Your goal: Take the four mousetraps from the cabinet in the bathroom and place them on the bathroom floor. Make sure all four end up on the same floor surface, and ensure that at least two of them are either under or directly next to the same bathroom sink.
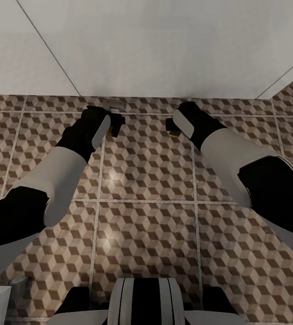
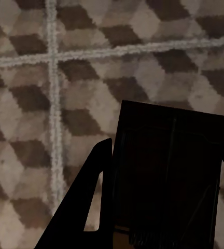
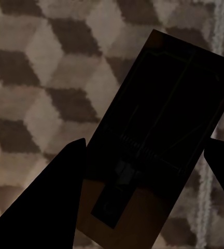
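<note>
Two mousetraps in hand, one per arm: left gripper [image 1: 113, 124] is clamped on a mousetrap [image 2: 169, 176], right gripper [image 1: 173, 126] clamped on the other mousetrap [image 3: 158, 145], both held above the bathroom floor [image 1: 146, 180] near the white wall [image 1: 164, 45]. Likely light, stiff wooden boards; grip the flat edges, clear of the spring bar. No readable markings.

Glossy tiled bathroom floor [image 1: 146, 225]
</note>
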Robot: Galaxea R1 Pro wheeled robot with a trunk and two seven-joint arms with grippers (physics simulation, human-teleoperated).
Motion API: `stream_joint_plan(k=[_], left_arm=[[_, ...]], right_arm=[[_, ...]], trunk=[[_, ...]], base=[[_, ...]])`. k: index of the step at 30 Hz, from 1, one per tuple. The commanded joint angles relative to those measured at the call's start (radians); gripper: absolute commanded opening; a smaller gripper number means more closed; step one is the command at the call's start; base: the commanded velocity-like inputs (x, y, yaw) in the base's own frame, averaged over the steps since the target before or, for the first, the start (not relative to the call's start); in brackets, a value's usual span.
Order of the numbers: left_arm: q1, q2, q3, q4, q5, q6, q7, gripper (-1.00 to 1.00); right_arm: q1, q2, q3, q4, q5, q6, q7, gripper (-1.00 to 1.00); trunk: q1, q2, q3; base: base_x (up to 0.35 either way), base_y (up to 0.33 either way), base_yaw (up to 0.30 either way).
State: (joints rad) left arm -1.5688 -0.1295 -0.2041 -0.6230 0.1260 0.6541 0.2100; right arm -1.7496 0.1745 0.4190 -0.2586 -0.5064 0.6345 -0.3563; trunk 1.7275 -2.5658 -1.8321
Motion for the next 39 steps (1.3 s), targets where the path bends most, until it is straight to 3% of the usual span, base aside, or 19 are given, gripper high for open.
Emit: stream_joint_plan(k=[1, 39], left_arm=[[0.000, 0.001, -0.004, -0.001, 0.009, 0.004, 0.008, -1.00], [0.001, 0.004, -0.004, 0.008, 0.007, -0.015, 0.006, -1.00]], right_arm=[[-0.001, 0.000, 0.006, -0.001, -0.011, 0.002, -0.008, -1.00], [-0.001, 0.000, 0.007, 0.004, -0.011, 0.002, -0.007, -1.00]], trunk=[[0.000, 0.000, -0.001], [0.000, 0.000, -0.001]], base=[[0.004, 0.000, 0.000], [0.000, 0.000, 0.000]])
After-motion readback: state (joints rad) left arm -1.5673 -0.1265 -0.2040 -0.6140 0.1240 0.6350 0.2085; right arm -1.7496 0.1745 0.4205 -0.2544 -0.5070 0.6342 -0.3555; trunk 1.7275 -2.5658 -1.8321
